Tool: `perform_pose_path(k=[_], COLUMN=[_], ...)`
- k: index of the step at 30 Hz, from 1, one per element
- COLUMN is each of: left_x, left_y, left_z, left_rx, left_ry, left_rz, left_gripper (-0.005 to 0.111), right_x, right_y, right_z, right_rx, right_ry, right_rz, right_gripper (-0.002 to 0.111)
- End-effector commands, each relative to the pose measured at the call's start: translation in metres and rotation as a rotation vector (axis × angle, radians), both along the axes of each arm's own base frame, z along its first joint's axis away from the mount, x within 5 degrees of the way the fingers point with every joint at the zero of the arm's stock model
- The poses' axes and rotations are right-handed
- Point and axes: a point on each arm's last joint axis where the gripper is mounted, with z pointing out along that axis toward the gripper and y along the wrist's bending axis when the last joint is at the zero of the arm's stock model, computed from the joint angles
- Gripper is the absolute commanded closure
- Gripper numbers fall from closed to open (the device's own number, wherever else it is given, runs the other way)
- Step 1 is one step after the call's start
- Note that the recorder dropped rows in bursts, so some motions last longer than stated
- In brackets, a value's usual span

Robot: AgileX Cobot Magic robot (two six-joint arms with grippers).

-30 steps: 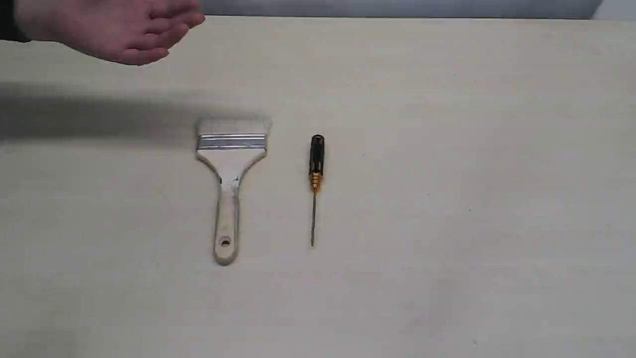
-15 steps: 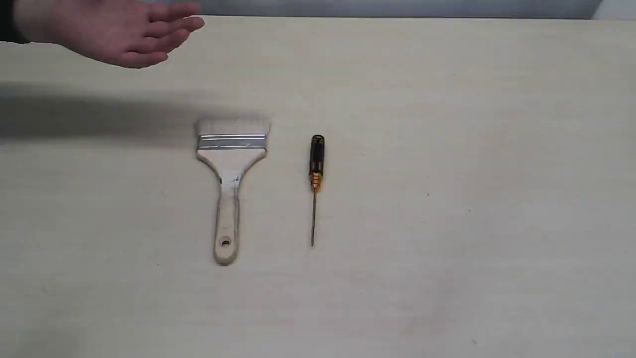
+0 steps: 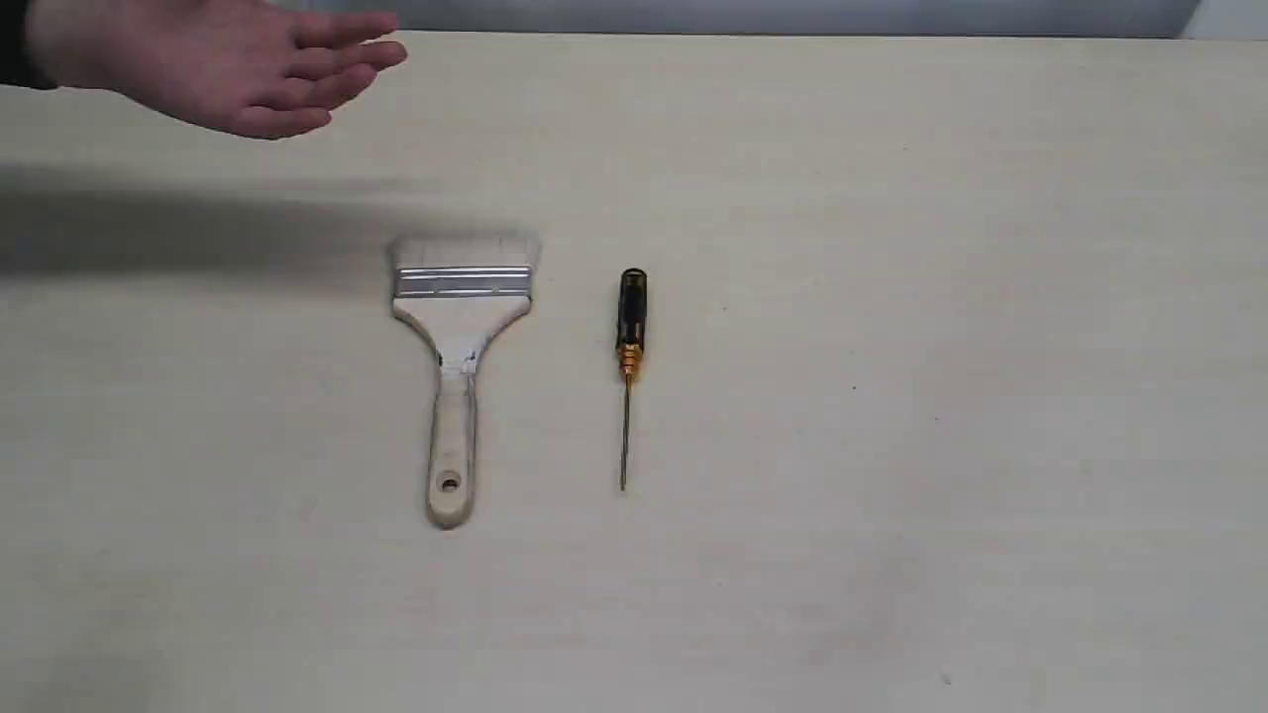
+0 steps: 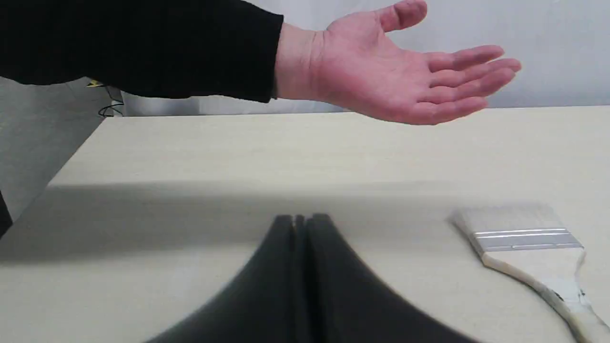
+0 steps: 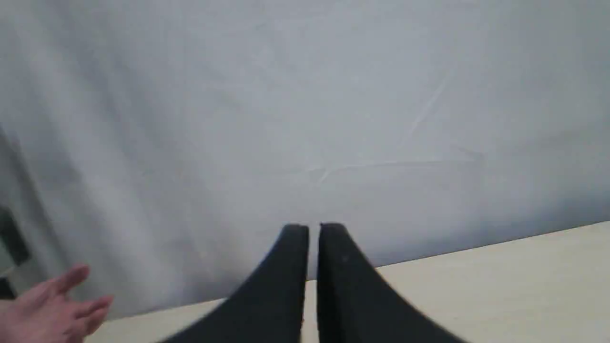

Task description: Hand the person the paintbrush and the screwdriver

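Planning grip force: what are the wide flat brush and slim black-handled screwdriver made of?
Wide flat paintbrush: worn matte handle, apparently wood; shiny ribbed band, likely metal; pale bristles, fibre unclear. Slim screwdriver: glossy black handle, probably plastic; gold collar and thin shaft, seemingly metal.

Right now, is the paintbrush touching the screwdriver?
Apart. The exterior view shows a strip of table between the paintbrush and the screwdriver.

The left gripper [image 4: 299, 220] and right gripper [image 5: 313, 228] both have their jaws closed together.
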Motion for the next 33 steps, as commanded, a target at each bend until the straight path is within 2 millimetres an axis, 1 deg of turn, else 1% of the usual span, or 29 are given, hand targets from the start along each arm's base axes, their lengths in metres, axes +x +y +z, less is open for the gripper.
perform_pose_path(k=[1,3,4,7,9,11,13,17,18,19,25,26,27,29,33], left_x=[0.000,0.000,0.000,0.000,0.000,0.000,0.000,0.000,0.000,0.000,0.000,0.000,0.000,0.000,0.000], left_y=[0.000,0.000,0.000,0.000,0.000,0.000,0.000,0.000,0.000,0.000,0.000,0.000,0.000,0.000,0.000], left_z=[0.000,0.000,0.000,0.000,0.000,0.000,0.000,0.000,0.000,0.000,0.000,0.000,0.000,0.000,0.000], left_rx=[-0.005,-0.003,-0.003,-0.003,-0.003,-0.003,-0.003,-0.003,-0.003,-0.003,-0.003,-0.003,-0.003,-0.003,-0.006], left_ry=[-0.005,-0.008,-0.008,-0.008,-0.008,-0.008,-0.008,-0.008,-0.008,-0.008,-0.008,-0.008,-0.008,-0.008,-0.005], left_rz=[-0.005,-0.006,-0.006,-0.006,-0.006,-0.006,-0.006,-0.006,-0.006,-0.006,-0.006,-0.006,-0.006,-0.006,-0.006], left_gripper=[0.107,0.107,0.107,0.107,0.107,0.107,0.107,0.107,0.107,0.107,0.107,0.107,0.107,0.107,0.107], right_x=[0.005,0.011,0.015,0.033,0.046,0.060,0.077,0.112,0.124,0.133,0.185,0.190,0.198,0.209,0.230], right_y=[0.008,0.016,0.019,0.037,0.050,0.065,0.082,0.112,0.121,0.127,0.165,0.167,0.171,0.174,0.179], right_z=[0.016,0.028,0.030,0.050,0.060,0.071,0.076,0.078,0.074,0.075,0.059,0.059,0.053,0.048,0.028], right_rx=[-0.064,-0.116,-0.140,-0.242,-0.300,-0.339,-0.382,-0.440,-0.457,-0.464,-0.520,-0.528,-0.541,-0.572,-0.650], right_ry=[0.011,0.026,0.046,0.113,0.158,0.194,0.245,0.356,0.404,0.425,0.642,0.670,0.724,0.805,1.010], right_rz=[0.108,0.176,0.205,0.318,0.380,0.433,0.482,0.543,0.555,0.562,0.609,0.604,0.589,0.560,0.474], right_gripper=[0.103,0.099,0.096,0.080,0.071,0.066,0.066,0.066,0.066,0.066,0.066,0.066,0.066,0.066,0.066])
